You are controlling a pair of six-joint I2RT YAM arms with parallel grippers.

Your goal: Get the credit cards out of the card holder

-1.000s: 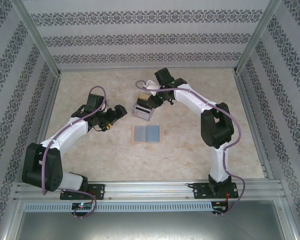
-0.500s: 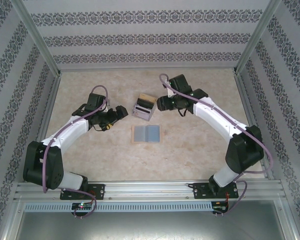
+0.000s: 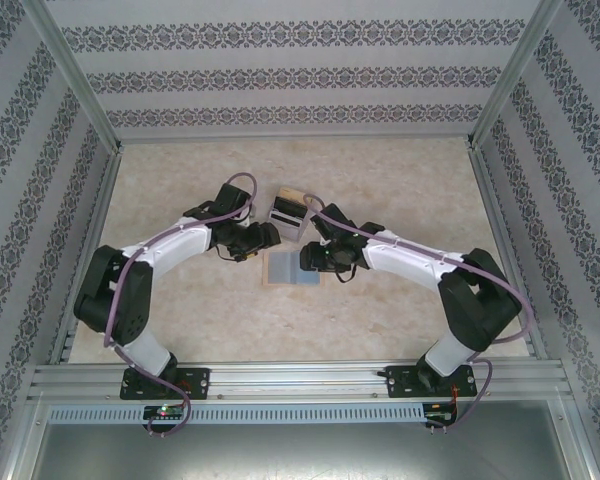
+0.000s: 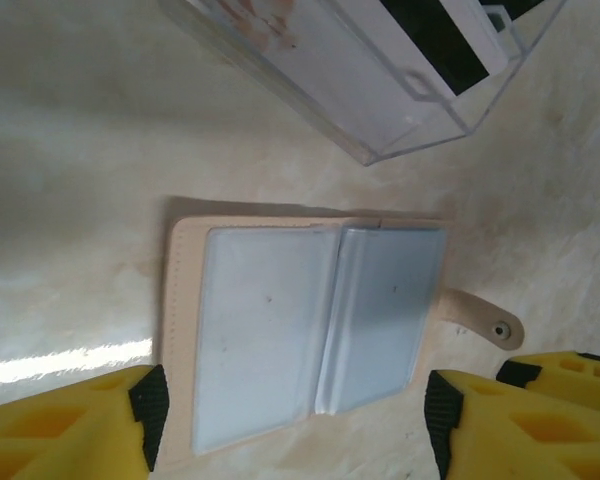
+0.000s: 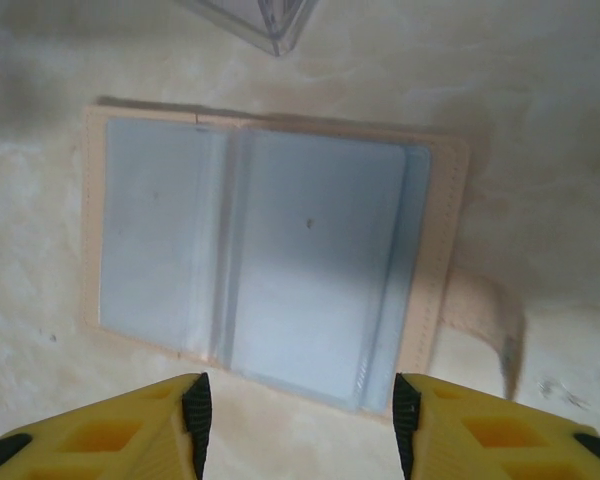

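Note:
The card holder is a tan fold-open wallet lying flat and open mid-table, with grey-blue translucent sleeves and a snap tab. The sleeves look empty of credit cards. White credit cards with black stripes stand in a clear plastic box just behind it. My left gripper hovers over the holder's left side, open and empty, with the holder seen between its fingers. My right gripper hangs open over the holder's right side, touching nothing.
The clear box stands close behind the holder, and its corner sits just beyond the right gripper. Both arms crowd the table's middle. Patterned walls and metal posts enclose the beige tabletop.
The right gripper left the top of the clear box, swung out right, then came down over the holder. The left gripper moved right and inward to the holder's left edge.

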